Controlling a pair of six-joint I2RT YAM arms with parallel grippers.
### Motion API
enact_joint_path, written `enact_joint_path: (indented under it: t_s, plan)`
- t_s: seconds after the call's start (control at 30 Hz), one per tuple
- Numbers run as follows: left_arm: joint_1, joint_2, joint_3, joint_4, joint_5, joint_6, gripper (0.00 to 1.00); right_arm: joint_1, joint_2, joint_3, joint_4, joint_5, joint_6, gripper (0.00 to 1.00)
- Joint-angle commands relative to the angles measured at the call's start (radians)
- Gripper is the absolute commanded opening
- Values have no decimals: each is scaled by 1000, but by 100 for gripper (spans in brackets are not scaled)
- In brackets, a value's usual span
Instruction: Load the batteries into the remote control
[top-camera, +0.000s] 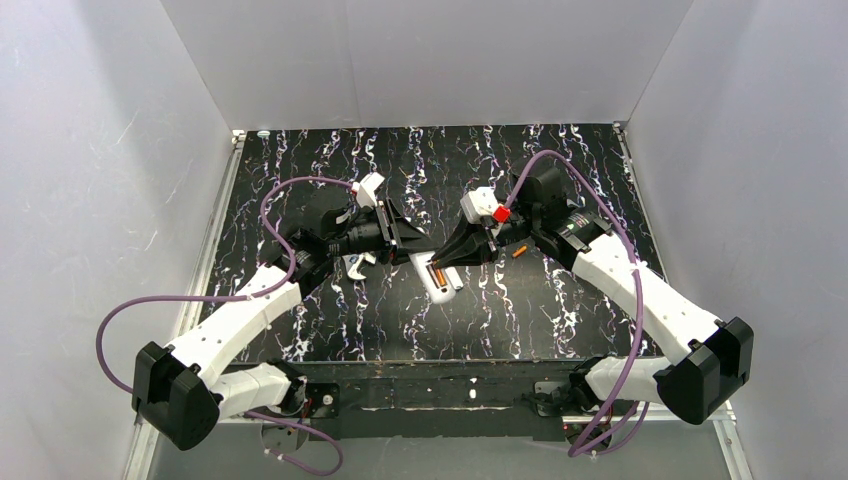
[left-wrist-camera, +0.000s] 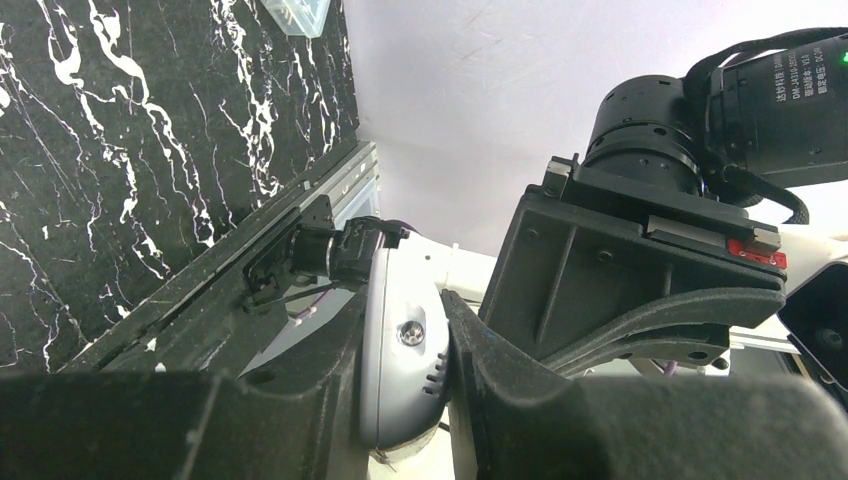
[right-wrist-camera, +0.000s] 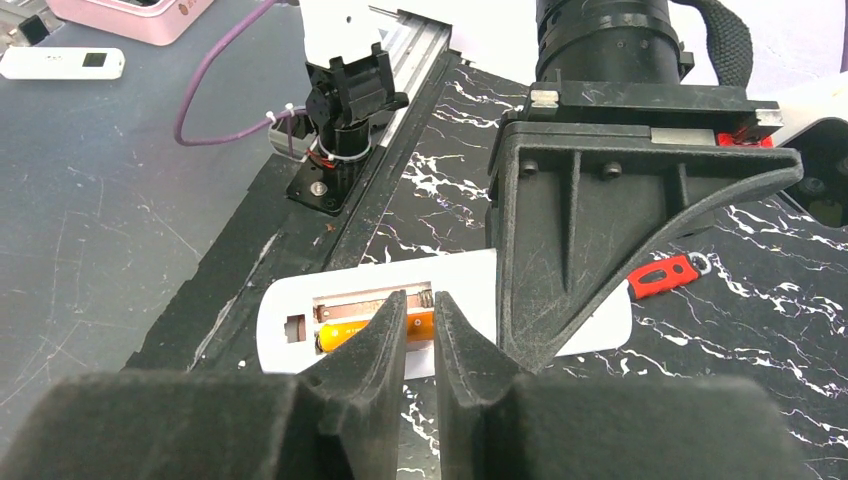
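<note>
the remote control lies back-up near the middle of the bench, a touch closer to the near edge than the far one, with its battery recess uncovered. the left gripper is clamped on it: in the left wrist view the white body is squeezed edgewise between the two black fingers, touching both. in the right wrist view that same gripper stands over the end of the remote away from the recess.

one battery lies lengthwise in the recess, in the slot nearer the right wrist camera; the slot beside it shows only bare metal. the right gripper hangs right over this battery, its fingers drawn almost together with a thin slit between them. orange shows through the slit, and the tips are at the battery; whether they press on it cannot be told.

a second battery lies loose on the bench just beside the right arm's wrist, on the side toward the right edge, apart from the remote.

a small red-handled tool lies flat on the bench behind the left gripper. a white bent fitting sits close under the left arm, toward the left edge
</note>
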Motion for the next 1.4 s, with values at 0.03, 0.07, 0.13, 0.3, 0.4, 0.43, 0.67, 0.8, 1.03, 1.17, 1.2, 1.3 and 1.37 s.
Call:
enact_joint_path:
  t_s: [0.03, 0.07, 0.13, 0.3, 0.4, 0.43, 0.67, 0.8, 1.03, 1.17, 1.2, 1.3, 1.37]
  plan:
    - [2, -33, 58, 72, 13, -5, 0, 4, -15, -21, -45, -27, -5, 21]
    - [1, -32, 59, 73, 11, -5, 0, 6, -15, -22, -45, -27, -5, 21]
    - [2, -34, 59, 72, 6, -4, 0, 10, -16, -24, -46, -27, -5, 20]
    - [3, -37, 60, 72, -4, -1, 0, 15, -18, -25, -58, -26, -12, 20]
    - [3, -39, 61, 66, -8, 4, 0, 17, -19, -27, -66, -24, -17, 20]
    - [3, -40, 61, 65, -9, 4, 0, 19, -19, -27, -71, -24, -18, 20]
    - [3, -43, 64, 67, -18, 4, 0, 24, -24, -39, -86, -15, -24, 19]
    - [3, -49, 66, 63, -20, 6, 0, 29, -27, -46, -95, 8, -29, 18]
    - [2, -57, 65, 78, -32, -8, 0, 35, -31, -57, -118, 22, -47, 18]
    - [2, -57, 68, 92, -35, -20, 0, 36, -31, -62, -114, 25, -47, 18]
    - [2, -59, 67, 92, -35, -22, 0, 38, -31, -64, -113, 25, -45, 18]
    - [3, -63, 67, 92, -39, -24, 0, 40, -34, -66, -112, 28, -45, 17]
    - [3, -68, 66, 90, -41, -24, 0, 40, -38, -71, -113, 36, -45, 17]
